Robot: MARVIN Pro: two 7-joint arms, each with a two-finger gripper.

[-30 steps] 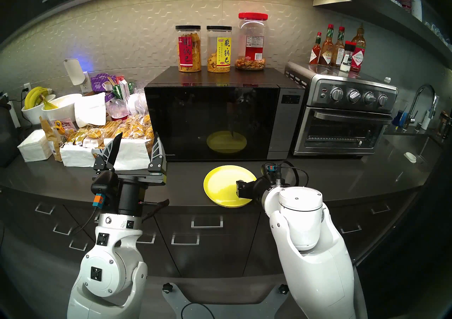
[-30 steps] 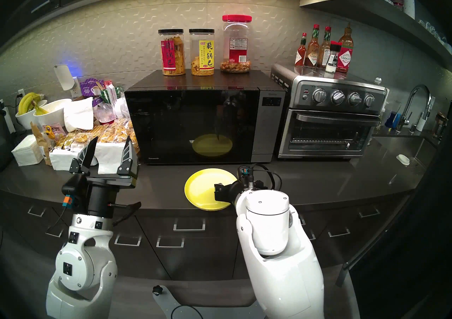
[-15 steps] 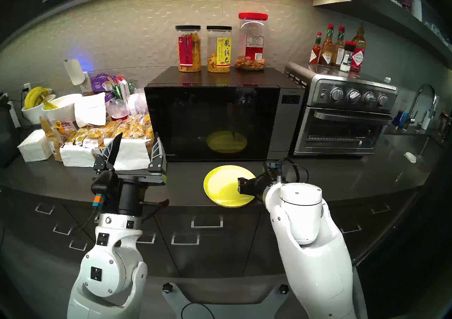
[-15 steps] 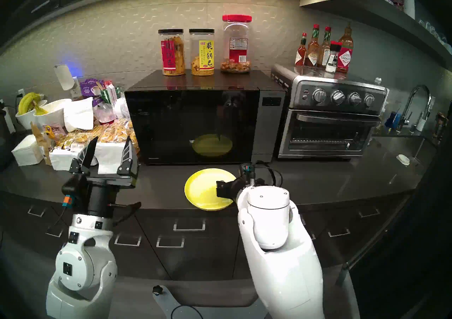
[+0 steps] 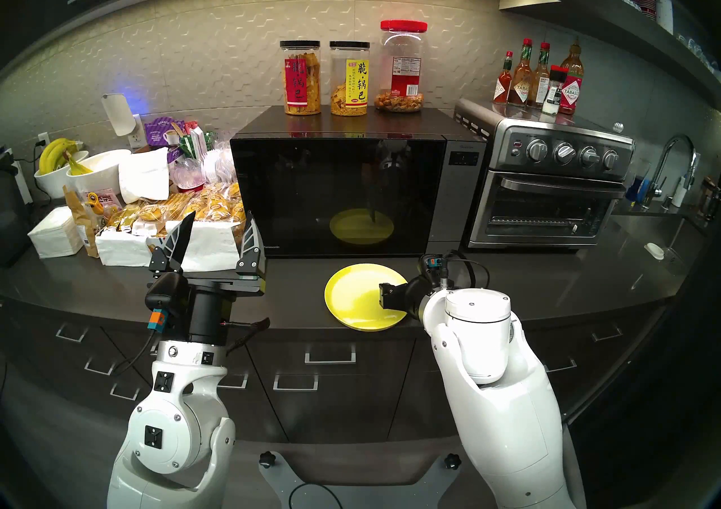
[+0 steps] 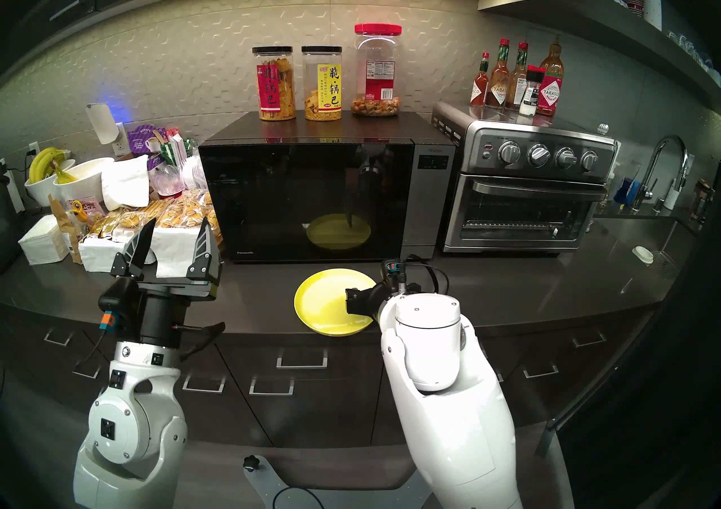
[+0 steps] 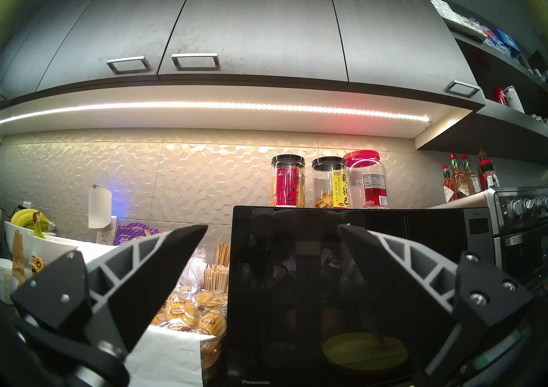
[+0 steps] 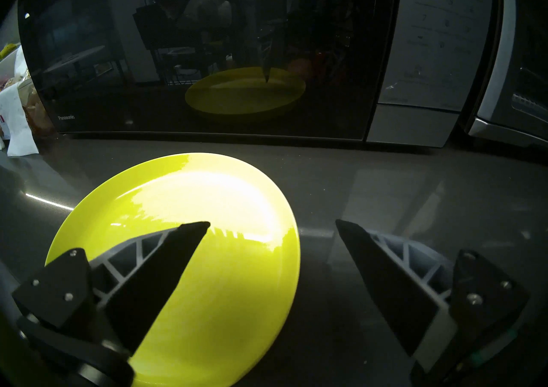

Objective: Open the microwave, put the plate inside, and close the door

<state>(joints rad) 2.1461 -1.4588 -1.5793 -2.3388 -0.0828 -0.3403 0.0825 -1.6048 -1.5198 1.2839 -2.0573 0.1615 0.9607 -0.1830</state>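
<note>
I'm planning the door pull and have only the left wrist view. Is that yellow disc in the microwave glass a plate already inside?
Observer: No, it's a reflection. The plate lies on the counter in front of the closed door.
Operator: Where's the right end effector?
Observer: The right end effector hovers open and empty above the plate's right edge, with one finger over the plate and the other over bare counter.
Operator: Is the plate fully supported?
Observer: Its near rim reaches the counter's front edge, perhaps slightly past it.

Wall: pale hexagon-relief tile backsplash (image 5: 218, 47)
Light: LED strip (image 7: 207, 107) under grey upper cabinets (image 7: 252, 21)
Worktop: dark grey worktop (image 5: 546, 282), drawers (image 5: 329, 352) beneath
Right: open shelf (image 5: 643, 8), sink tap (image 5: 677, 161)
</note>
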